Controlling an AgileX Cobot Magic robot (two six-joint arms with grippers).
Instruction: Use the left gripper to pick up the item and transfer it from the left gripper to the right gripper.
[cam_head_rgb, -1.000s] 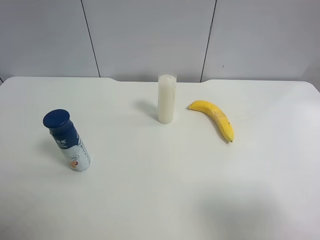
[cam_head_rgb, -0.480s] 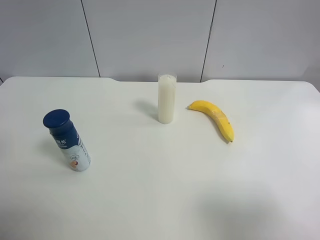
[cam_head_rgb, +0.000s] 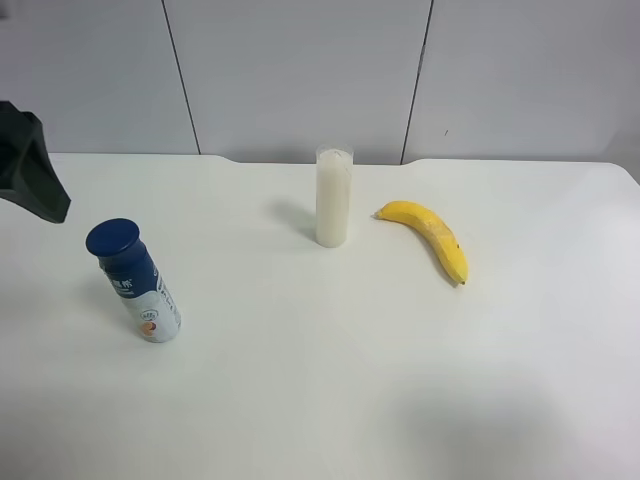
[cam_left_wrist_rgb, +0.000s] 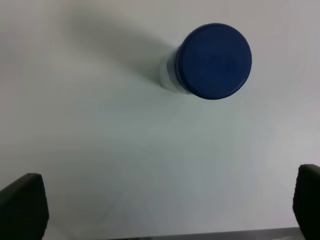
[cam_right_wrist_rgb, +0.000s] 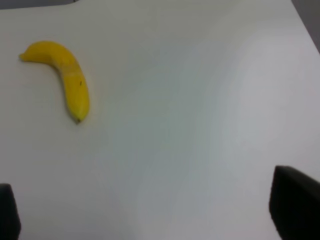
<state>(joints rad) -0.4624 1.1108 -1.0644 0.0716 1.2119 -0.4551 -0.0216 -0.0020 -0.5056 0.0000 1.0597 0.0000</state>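
White table (cam_head_rgb: 330, 380) bears upright blue-capped, white-bodied bottle (cam_head_rgb: 135, 282).

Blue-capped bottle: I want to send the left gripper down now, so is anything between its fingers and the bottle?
Nothing visible. In the left wrist view the left gripper hangs open over the bottle, with only bare table around it. The white cylinder and banana sit well off to the side.

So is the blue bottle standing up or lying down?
Standing up. The bottle rests on its base on the table, and the left wrist view looks down on its round cap.
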